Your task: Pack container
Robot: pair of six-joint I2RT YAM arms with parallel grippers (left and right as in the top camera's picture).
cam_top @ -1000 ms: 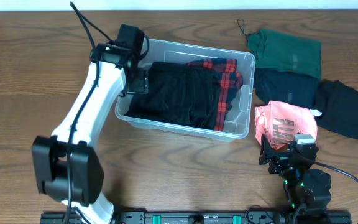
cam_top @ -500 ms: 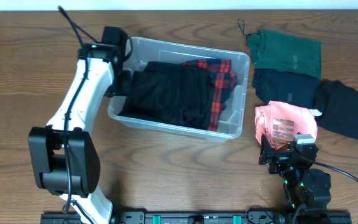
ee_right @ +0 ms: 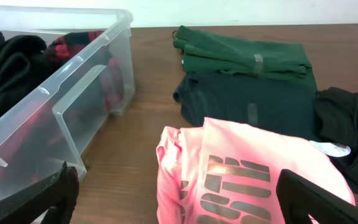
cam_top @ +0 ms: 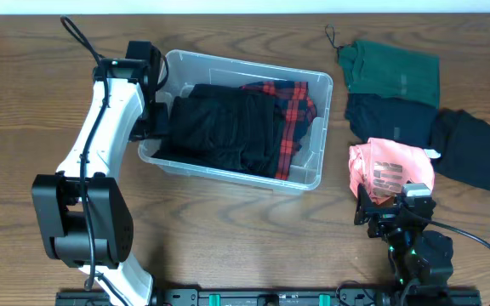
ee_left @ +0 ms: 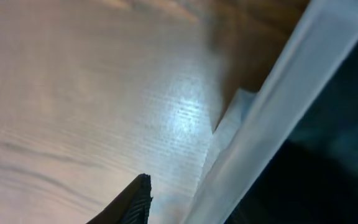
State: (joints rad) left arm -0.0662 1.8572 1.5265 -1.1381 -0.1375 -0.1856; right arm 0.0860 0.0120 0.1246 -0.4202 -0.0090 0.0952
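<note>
The clear plastic container (cam_top: 245,65) sits left of centre and holds a black garment (cam_top: 224,127) and a red plaid one (cam_top: 292,110). My left gripper (cam_top: 154,115) is partly open, still closing at the container's left wall. In the left wrist view one finger (ee_left: 134,200) shows outside the pale rim (ee_left: 278,106), while the other is hidden inside. My right gripper (cam_top: 390,206) stands open at the near edge of a pink shirt (ee_right: 247,174), with nothing between its fingers (ee_right: 58,193).
Right of the container lie a folded green garment (cam_top: 394,72), a navy one (cam_top: 390,119), a black one (cam_top: 470,149) and the pink shirt (cam_top: 391,170). The container's near corner (ee_right: 73,93) stands left of the right gripper. Bare wood shows along the front.
The left gripper began closing at the container's left wall and pulled the container leftward across the table. The right arm has stayed still.
</note>
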